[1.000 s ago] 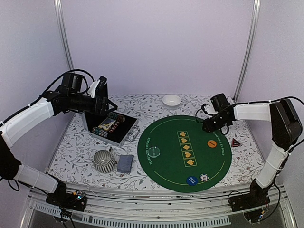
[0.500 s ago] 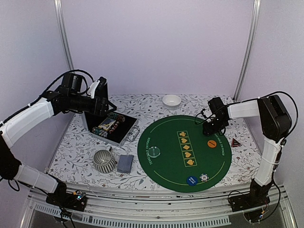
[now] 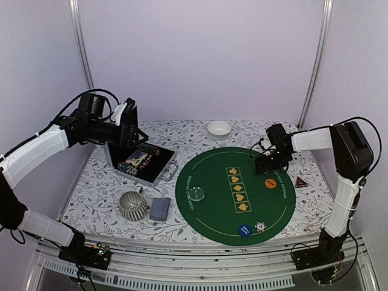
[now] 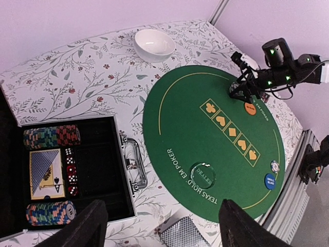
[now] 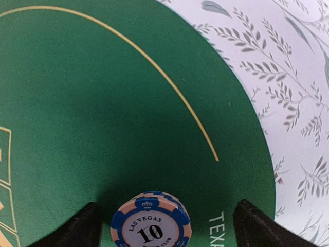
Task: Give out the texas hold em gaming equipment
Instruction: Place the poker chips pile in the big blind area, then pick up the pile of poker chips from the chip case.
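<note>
Jaws gape on both arms; right arm [image 3: 312, 140] bends low over a chip [image 5: 150, 220].

The table [image 3: 91, 197], white with a leaf pattern, carried a round green mat [image 3: 212, 176] at the right. An open black case [image 3: 159, 163] stood far left. A ribbed grey mug [image 3: 133, 205] stood just beside a deck of cards [image 3: 160, 208]. A white bowl [image 3: 219, 128] stood at the far edge, and a red triangular marker [image 3: 301, 182] lay right of the mat.
</note>
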